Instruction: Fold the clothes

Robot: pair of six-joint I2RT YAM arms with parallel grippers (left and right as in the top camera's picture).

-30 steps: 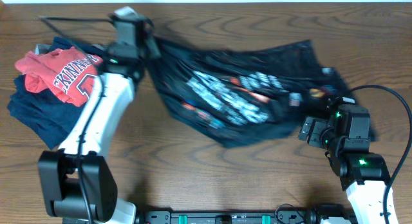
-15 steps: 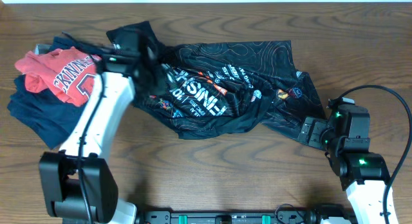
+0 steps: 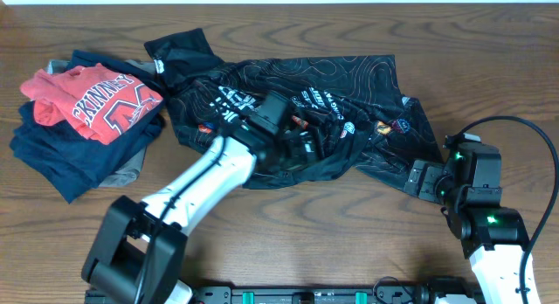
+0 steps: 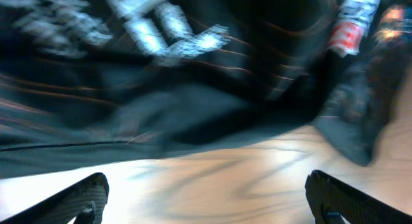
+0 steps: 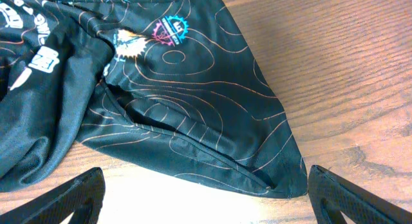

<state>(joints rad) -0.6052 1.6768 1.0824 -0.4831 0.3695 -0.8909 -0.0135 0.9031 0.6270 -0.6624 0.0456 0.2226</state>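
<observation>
1. Left gripper (image 4: 207,197): fingers spread wide with nothing between them. It was placed at centre frame in the overhead view, low over the bunched middle of the garment. The wrist picture was blurred.
2. Right gripper (image 5: 206,199): likewise wide and empty. It sat at lower right of the overhead view, just off the garment's lower-right corner.
3. The clothes (image 3: 358,94): one black garment with wavy contour lines, sprawled across the upper centre of the table (image 3: 349,243). It was unfolded and rumpled beneath the left arm, but flatter by the small logo (image 5: 172,28).
4. Hazard, layers: the cloth at centre lay doubled. A pinch there would probably take several layers at once and lock in the wrinkles.
5. Hazard, slip: the fabric looked slick. A shallow grip on the hem might let go mid-lift.
6. Hazard, uneven pull: the arms stood well apart. One arm lifting alone would likely skew the garment.
7. Hazard, neighbours: the red shirt (image 3: 92,99) and the navy garments (image 3: 52,155) lay at upper left, near the black sleeve. A leftward drag could snag them.
</observation>
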